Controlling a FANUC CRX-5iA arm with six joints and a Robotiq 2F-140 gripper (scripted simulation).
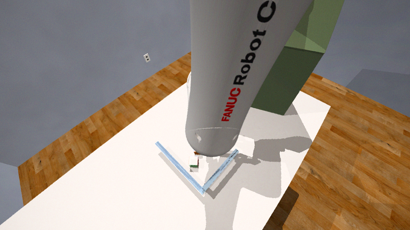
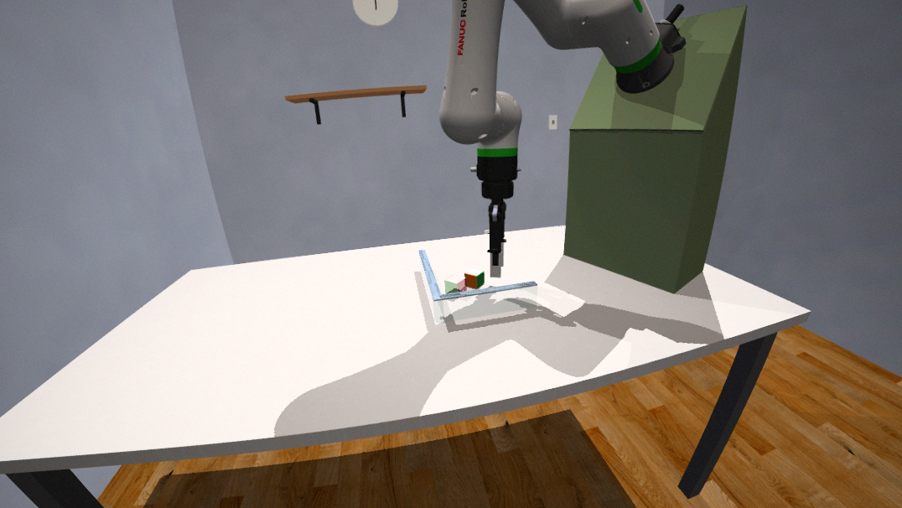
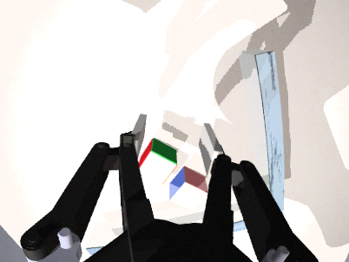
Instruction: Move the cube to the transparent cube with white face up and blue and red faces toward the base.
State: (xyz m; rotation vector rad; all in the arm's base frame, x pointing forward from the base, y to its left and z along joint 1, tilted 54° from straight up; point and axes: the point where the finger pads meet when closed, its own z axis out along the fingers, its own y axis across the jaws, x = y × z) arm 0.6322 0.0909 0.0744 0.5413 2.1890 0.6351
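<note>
a white table [image 2: 252, 328] carries a cube [image 2: 474, 277], an l-shaped blue rail [image 2: 432, 277] and a green block [image 2: 630, 201].

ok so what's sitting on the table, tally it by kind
solid coloured cube: 1
transparent cube: 1
blue L-shaped rail: 1
green block under the arm: 1
total: 4

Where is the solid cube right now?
In the exterior view, the cube sits on the table inside the L-shaped rail, beside the transparent cube.
</note>
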